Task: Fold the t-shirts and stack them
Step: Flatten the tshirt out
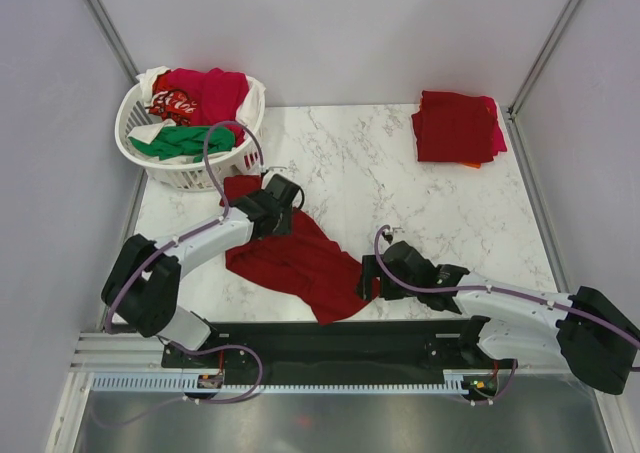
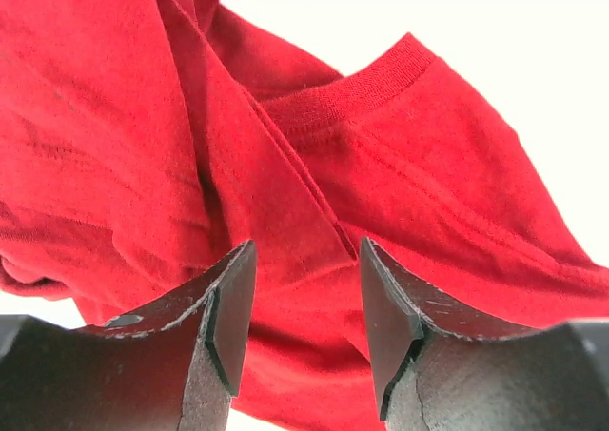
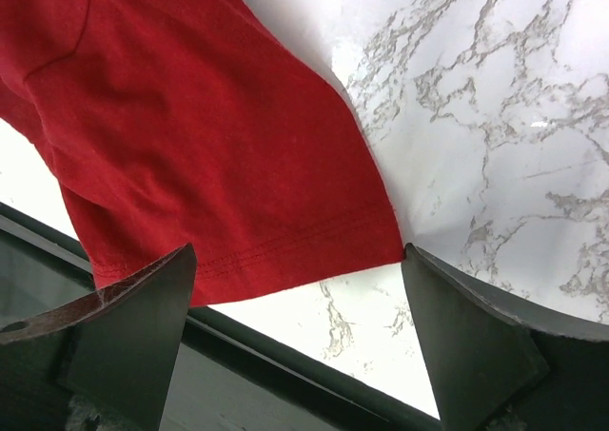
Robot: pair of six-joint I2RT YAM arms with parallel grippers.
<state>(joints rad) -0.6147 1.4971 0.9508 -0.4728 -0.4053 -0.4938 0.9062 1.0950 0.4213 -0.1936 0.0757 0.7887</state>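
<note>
Standing partly apart, the fingers of the left pincer (image 1: 283, 191) (image 2: 304, 260) close on nothing. A raised fold of the dark red t-shirt (image 1: 300, 263) (image 2: 143, 117) runs down toward the gap between them, and the ribbed collar (image 2: 381, 79) lies just beyond. The right pincer (image 1: 372, 273) (image 3: 297, 255) is spread wide and empty, with the stitched hem (image 3: 285, 250) and its corner lying between its fingers.

The t-shirt lies crumpled on the marble table (image 1: 400, 183) (image 3: 495, 117). Its long axis is diagonal, running from the left pincer near the basket down to the right pincer at the table's near edge. The collar lies midway along the far right edge, by the left pincer, and the hem points to the near right.

Touching the shirt's far end is the white lattice basket (image 1: 165, 178). It holds a red printed shirt (image 1: 190, 93), a green shirt (image 1: 185, 138) and some white cloth (image 1: 150, 78). Well apart, at the far right corner, sits the folded stack (image 1: 455, 123) of dark red shirts, with pink and orange edges showing at its right side and near edge. A black rail (image 1: 330, 338) runs just beside the hem, along the table's near edge.
</note>
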